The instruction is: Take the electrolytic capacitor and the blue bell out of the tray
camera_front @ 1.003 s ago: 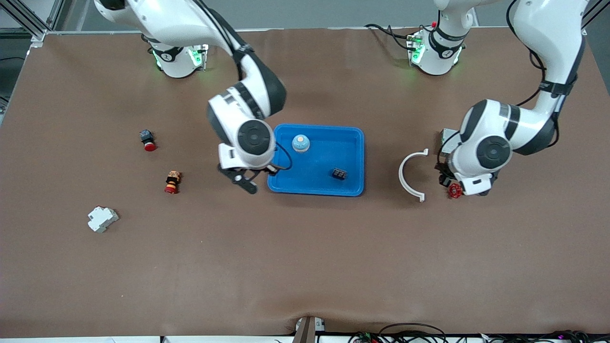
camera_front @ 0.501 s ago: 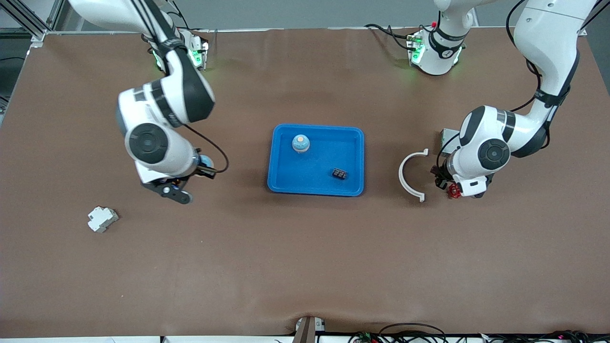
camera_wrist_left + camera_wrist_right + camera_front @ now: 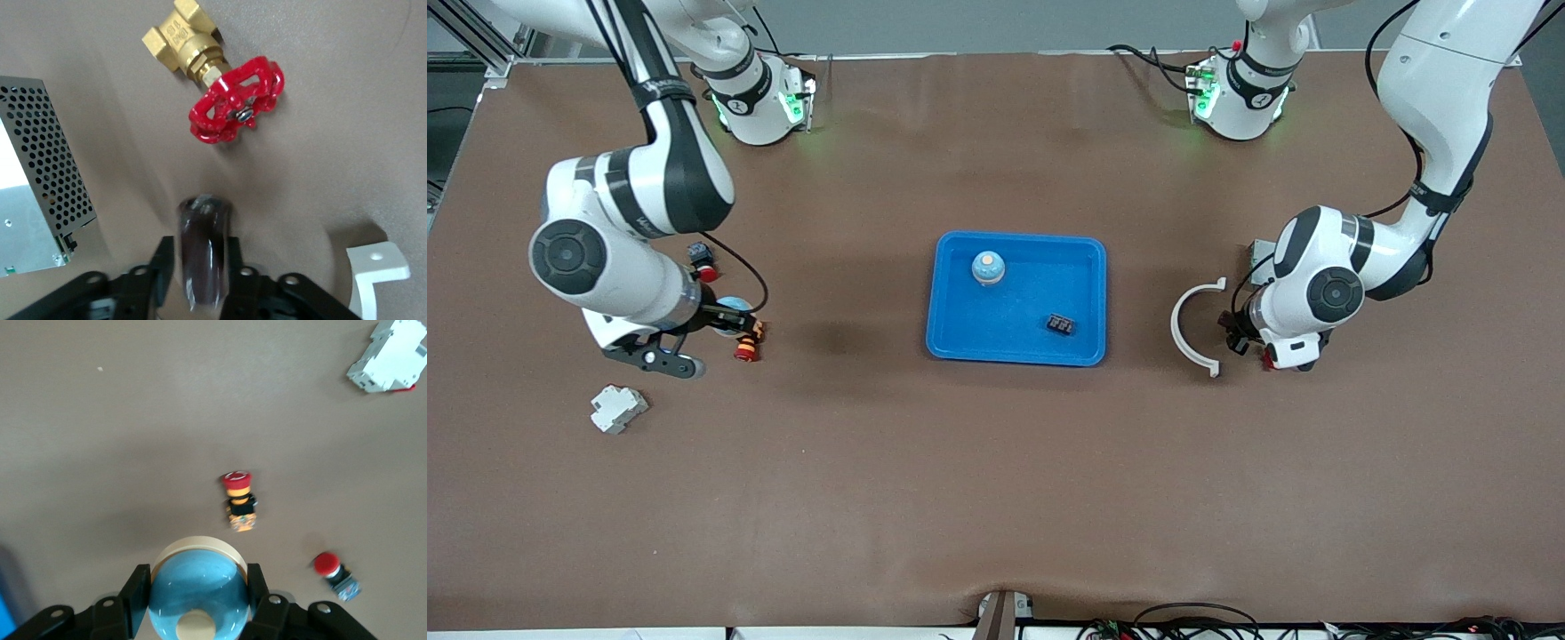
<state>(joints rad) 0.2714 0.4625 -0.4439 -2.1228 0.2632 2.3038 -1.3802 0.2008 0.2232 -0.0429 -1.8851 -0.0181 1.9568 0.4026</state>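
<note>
The bell (image 3: 200,587) is a blue dome with a cream base and cream button. My right gripper (image 3: 197,577) is shut on it, up over the table at the right arm's end (image 3: 729,313), beside two red pushbuttons. The capacitor (image 3: 203,253) is a dark glossy cylinder lying between the fingers of my left gripper (image 3: 202,247), with a thin gap on one side, so the jaws stand slightly open. My left gripper (image 3: 1238,342) is low over the table at the left arm's end, between a white curved bracket and a red valve.
A blue tray (image 3: 1103,302) mid-table holds a second blue bell (image 3: 988,266) and a small black part (image 3: 1060,324). A brass valve with a red handwheel (image 3: 237,100), a perforated metal box (image 3: 40,173) and the white bracket (image 3: 1192,324) surround the left gripper. Pushbuttons (image 3: 239,500) (image 3: 337,573) and a white breaker (image 3: 617,408) lie under the right arm.
The right arm has swung from the tray's edge to the right arm's end with the bell. The left gripper has sunk slightly toward the table and its jaws have eased apart.
</note>
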